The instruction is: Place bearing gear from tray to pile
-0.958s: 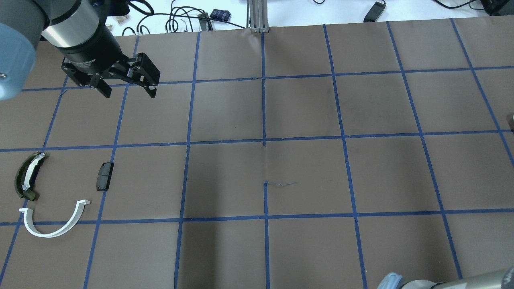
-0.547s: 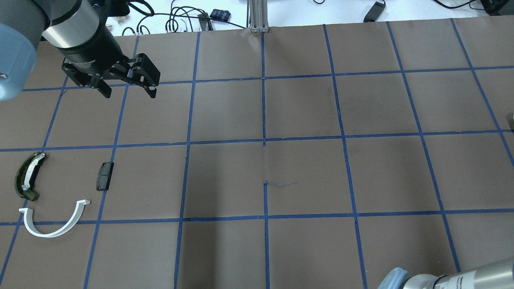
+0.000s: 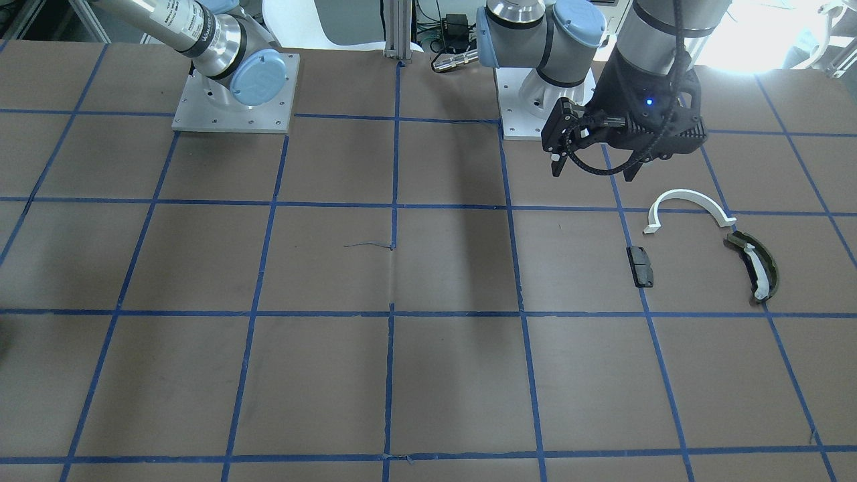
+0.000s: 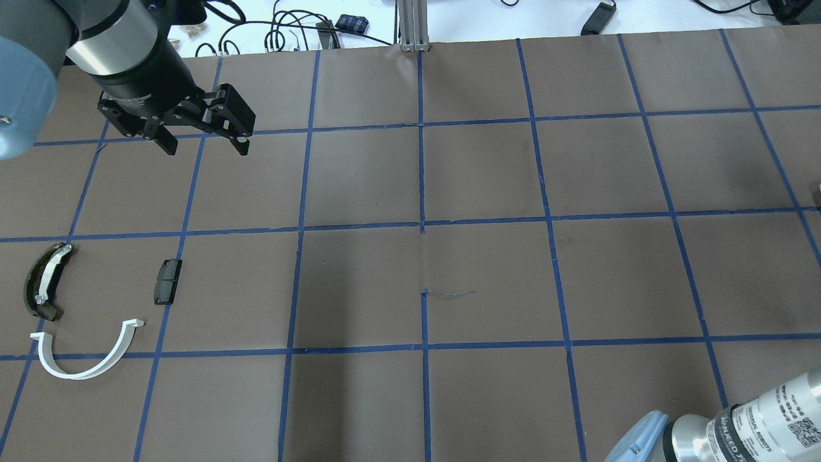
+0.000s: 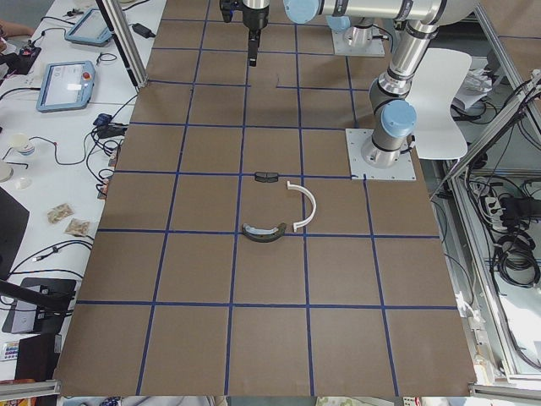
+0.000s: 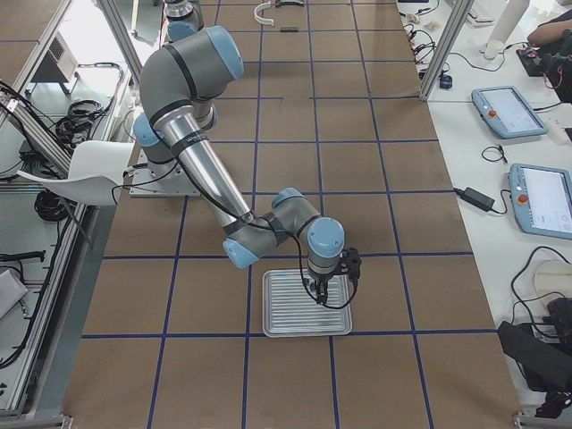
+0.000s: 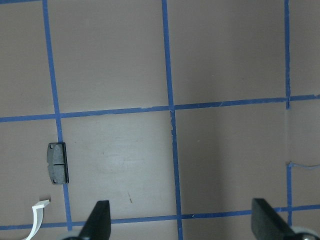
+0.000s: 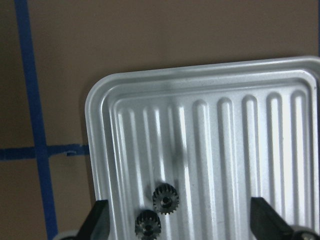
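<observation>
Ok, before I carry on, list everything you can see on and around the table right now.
small dark toothed gears: two, dark, side by side in the tray, by the middle of one edge
silver ribbed metal tray: one, silver, towards the table's end on the robot's right
white half-ring arc: one, white, on the robot's left side
dark olive curved piece with a white strip: one, olive, beside the arc, apart from it
small black rectangular block: one, black, on a tape line near both
brown table cover: one, brown with a blue tape grid
teach pendants: two, blue-edged, on the side bench
left gripper: black, fingers open, empty, raised near the three parts
right gripper: fingers open, over the gears
</observation>
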You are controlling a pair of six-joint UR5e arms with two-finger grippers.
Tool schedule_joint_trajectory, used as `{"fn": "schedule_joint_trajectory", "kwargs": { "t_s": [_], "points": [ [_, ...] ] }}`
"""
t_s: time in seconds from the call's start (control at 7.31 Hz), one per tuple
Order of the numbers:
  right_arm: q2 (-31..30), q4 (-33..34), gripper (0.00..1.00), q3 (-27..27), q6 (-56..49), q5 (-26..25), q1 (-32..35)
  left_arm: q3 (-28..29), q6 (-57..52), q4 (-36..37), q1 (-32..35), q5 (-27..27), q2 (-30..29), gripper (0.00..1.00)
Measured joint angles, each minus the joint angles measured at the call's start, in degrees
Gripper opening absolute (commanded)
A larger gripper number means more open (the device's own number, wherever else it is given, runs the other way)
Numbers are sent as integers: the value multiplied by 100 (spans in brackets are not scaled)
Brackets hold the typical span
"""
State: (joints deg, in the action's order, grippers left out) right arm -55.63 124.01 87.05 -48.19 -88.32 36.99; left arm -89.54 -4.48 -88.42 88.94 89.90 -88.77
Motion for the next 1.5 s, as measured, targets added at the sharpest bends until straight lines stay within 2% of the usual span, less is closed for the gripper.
{"fn": "schedule_joint_trajectory", "kwargs": {
  "t_s": [0.55, 0.68, 1.23, 1.5],
  "points": [
    [156, -37, 100, -1, 517, -83, -7, 6, 0, 0, 0, 0, 0, 100],
    [161, -36, 92, 2, 592, -114, -7, 6, -1, 0, 0, 0, 0, 100],
    [202, -5, 92, 5, 693, -167, -8, 7, -1, 0, 0, -8, 0, 100],
    [277, 26, 85, -3, 732, -236, -8, 7, 0, 0, 0, -8, 0, 100]
  ]
}}
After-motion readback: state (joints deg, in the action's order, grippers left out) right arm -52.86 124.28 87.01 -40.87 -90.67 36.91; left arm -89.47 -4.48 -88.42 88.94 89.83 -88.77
